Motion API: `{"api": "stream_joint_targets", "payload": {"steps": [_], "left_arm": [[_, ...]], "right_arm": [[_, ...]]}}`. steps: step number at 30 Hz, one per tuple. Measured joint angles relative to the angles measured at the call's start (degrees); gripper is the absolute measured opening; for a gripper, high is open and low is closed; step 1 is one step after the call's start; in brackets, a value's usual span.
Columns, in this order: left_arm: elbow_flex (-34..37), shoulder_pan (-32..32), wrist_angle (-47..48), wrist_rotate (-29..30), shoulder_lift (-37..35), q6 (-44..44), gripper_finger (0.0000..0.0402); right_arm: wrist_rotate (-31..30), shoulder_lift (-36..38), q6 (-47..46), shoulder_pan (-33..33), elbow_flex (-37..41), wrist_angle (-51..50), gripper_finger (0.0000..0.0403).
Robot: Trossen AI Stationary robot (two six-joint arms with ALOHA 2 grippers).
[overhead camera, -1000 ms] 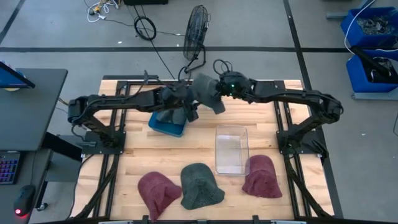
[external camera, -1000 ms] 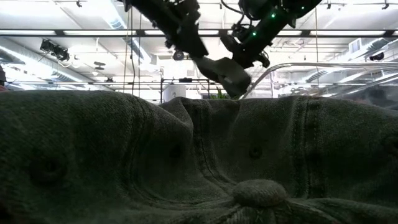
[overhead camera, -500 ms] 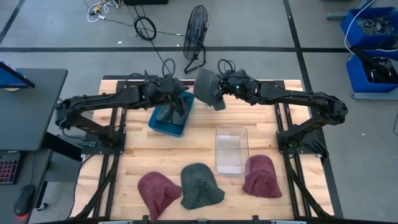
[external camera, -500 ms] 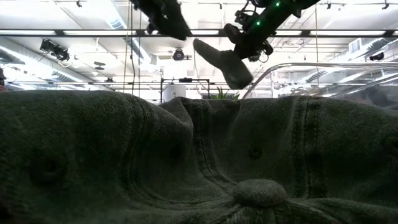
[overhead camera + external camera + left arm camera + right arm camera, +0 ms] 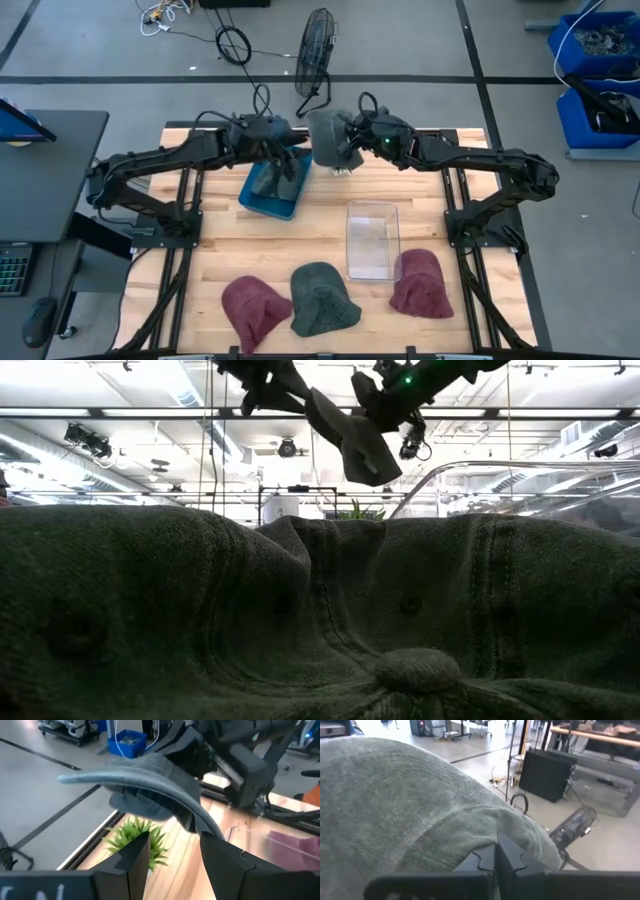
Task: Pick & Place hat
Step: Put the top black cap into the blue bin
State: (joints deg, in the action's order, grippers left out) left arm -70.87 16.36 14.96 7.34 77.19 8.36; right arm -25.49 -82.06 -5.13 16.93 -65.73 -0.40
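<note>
A grey hat (image 5: 325, 135) hangs in the air over the table's far edge, shut in my right gripper (image 5: 347, 150). It fills the right wrist view (image 5: 395, 795) and shows high up in the low view (image 5: 355, 445). My left gripper (image 5: 287, 152) is open just to the hat's left. In the left wrist view its fingers (image 5: 172, 837) stand apart below the hat's curved brim (image 5: 150, 772) without touching it. A blue bin (image 5: 255, 202) under the left gripper holds another grey hat (image 5: 268, 185). My right gripper (image 5: 496, 845) pinches the grey hat between its two shut fingers at the stitched edge of the crown (image 5: 470, 837). It comes at the hat from the table's right. The hat is lifted clear and hangs tilted, its brim toward the left gripper (image 5: 315, 405).
A clear bin (image 5: 372, 238) stands right of centre. Along the near edge lie a maroon hat (image 5: 255, 308), a grey-green hat (image 5: 322, 298) that fills the low view's foreground (image 5: 320, 620), and another maroon hat (image 5: 420, 283). A fan (image 5: 315, 45) stands beyond the far edge.
My left gripper has drawn away from the hat, up and toward the table's left. My right gripper has carried the hat up and toward the far edge, turning it. The hat's brim now reaches toward the left gripper.
</note>
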Motion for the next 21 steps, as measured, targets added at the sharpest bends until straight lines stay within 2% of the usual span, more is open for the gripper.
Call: {"api": "stream_joint_targets", "payload": {"steps": [6,13,21], "left_arm": [[0.0,0.0,-1.0,0.1,0.1,-0.4,0.0178],[0.0,-0.2,0.2,0.0,-0.7,-0.4,0.0178],[0.0,-0.1,-0.1,0.0,-0.6,-0.4,0.0178]], "right_arm": [[-0.3,0.0,0.7,-0.4,0.0,0.6,0.0002],[-7.0,0.0,4.1,-0.4,0.0,-0.5,0.0002],[-7.0,0.0,4.1,-0.4,0.0,2.1,0.0002]]}}
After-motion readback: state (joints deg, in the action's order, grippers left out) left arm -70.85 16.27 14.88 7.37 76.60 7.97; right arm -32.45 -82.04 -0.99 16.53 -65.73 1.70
